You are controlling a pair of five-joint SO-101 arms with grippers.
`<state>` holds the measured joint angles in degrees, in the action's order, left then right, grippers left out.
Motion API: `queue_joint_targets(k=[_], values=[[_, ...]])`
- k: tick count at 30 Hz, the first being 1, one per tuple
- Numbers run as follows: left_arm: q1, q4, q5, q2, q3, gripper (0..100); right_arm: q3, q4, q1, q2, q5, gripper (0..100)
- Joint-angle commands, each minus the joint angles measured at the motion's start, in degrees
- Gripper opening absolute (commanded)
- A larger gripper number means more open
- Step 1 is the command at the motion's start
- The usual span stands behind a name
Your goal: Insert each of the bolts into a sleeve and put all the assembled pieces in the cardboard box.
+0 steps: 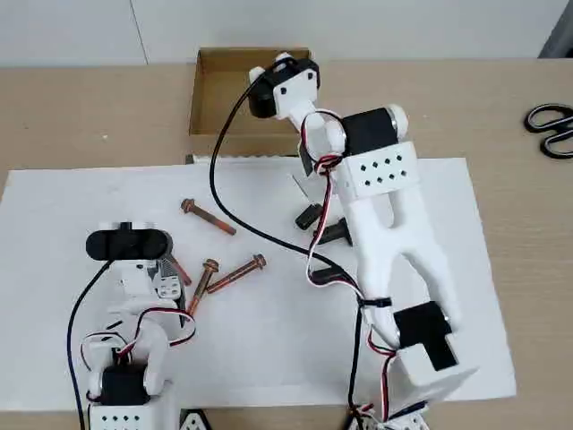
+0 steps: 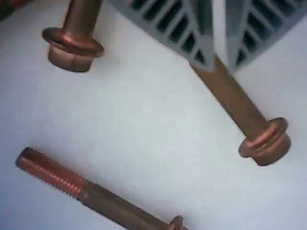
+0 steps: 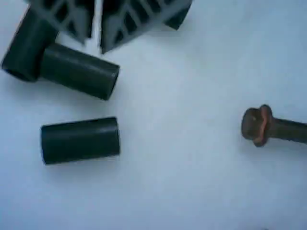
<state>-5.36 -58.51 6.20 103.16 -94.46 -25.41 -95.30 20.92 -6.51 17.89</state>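
4 copper-coloured bolts [image 1: 237,273] lie flat on the left half of the white sheet [image 1: 269,358], none of them in a sleeve. The far bolt [image 1: 208,218] runs diagonally, its head toward the sheet's far left corner. 2 others lie close together near the middle, with heads toward the far edge and shanks slanting toward the near left corner. The 4th bolt [image 2: 240,105] points its head away from the left gripper [image 2: 221,64]. That gripper's tips cover the bolt's threaded end and are closed to a thin slit; I cannot tell whether they pinch the shank. The right gripper [image 3: 96,44] is likewise almost closed and holds nothing. It hangs over black sleeves [image 3: 79,140] lying on their sides, 2 touching, 1 apart. The cardboard box [image 1: 206,98] sits on the table [image 1: 89,107] beyond the sheet's far edge.
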Motion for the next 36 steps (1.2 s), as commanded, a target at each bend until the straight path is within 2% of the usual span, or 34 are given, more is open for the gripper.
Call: queue_joint_targets(k=[1,10,16,25,36], values=[[-0.3,1.2,0.4,0.4,0.2,1,2.4,-1.0,0.2,4.4,-0.8,0.4],[-0.4,1.2,0.5,0.4,0.2,1,17.6,-0.5,-2.2,5.9,-0.7,1.0],[-0.4,1.2,0.5,0.4,0.2,1,18.9,1.1,-5.8,2.5,2.8,15.5],[-0.4,1.2,0.5,0.4,0.2,1,18.8,6.4,-6.7,-3.7,5.9,15.8],[-0.4,1.2,0.5,0.4,0.2,1,18.9,11.0,-9.1,-10.6,6.1,15.8]])
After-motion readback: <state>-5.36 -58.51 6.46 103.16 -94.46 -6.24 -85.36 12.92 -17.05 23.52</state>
